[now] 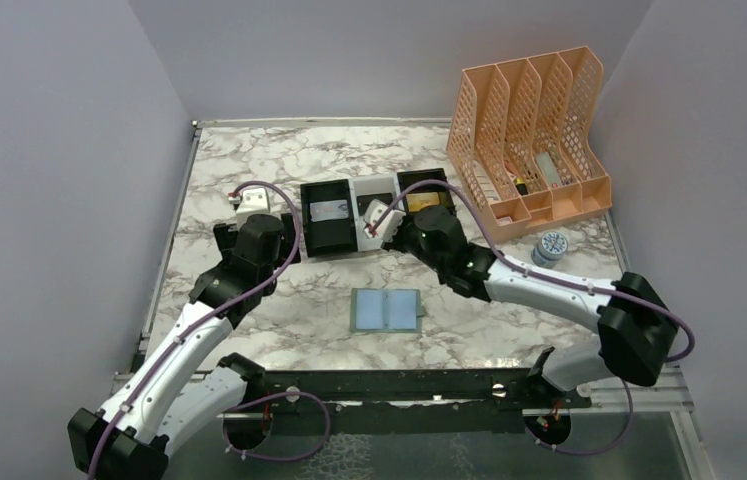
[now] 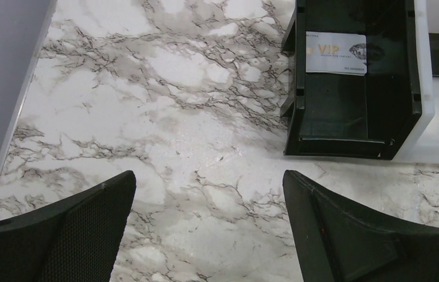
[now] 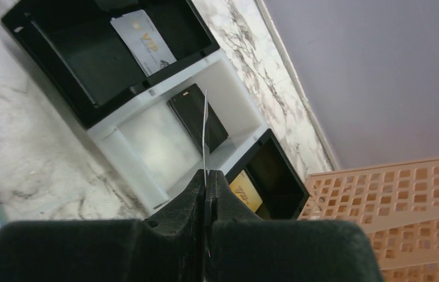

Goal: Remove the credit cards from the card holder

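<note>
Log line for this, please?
left hand open, empty | right hand shut on thin plastic card over white tray compartment | sage-green wallet open

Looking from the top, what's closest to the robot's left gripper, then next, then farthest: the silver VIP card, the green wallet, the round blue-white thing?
From the left gripper:
1. The silver VIP card, just right of it, in the black compartment.
2. The green wallet, open, mid-table, nearer the bases.
3. The round blue-white thing, far right.

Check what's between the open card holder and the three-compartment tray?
Nothing. In the top view, only bare marble table lies between the card holder and the tray.
</note>
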Tool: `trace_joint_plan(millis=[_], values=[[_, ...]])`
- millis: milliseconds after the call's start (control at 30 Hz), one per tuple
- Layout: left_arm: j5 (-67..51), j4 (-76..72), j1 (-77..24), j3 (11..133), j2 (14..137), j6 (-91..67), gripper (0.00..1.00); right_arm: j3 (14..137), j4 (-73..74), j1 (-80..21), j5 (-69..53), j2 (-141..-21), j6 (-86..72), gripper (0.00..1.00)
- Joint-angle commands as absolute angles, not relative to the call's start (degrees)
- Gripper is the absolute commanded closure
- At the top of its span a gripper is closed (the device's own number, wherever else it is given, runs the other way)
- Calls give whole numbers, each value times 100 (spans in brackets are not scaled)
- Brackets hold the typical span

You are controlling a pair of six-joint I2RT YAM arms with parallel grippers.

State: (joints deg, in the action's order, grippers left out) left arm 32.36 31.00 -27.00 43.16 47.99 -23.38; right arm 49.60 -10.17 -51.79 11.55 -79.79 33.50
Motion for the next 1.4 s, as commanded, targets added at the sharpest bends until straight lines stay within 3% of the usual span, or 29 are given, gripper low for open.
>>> trace_joint_plan(millis=[0, 800, 1367], values=[[3495, 3060, -2663, 4254, 4583, -2276, 1, 5690, -1007, -5185, 1549, -8593, 4167, 99], [3673, 3066, -2654, 4158, 4106, -2368, 1, 8016, 328, -4573, 1216, -11239, 4473, 99], [3551, 3063, -2655, 4166, 4278, -2315, 1, 8287, -318, -4409, 1305, -12085, 5084, 98]])
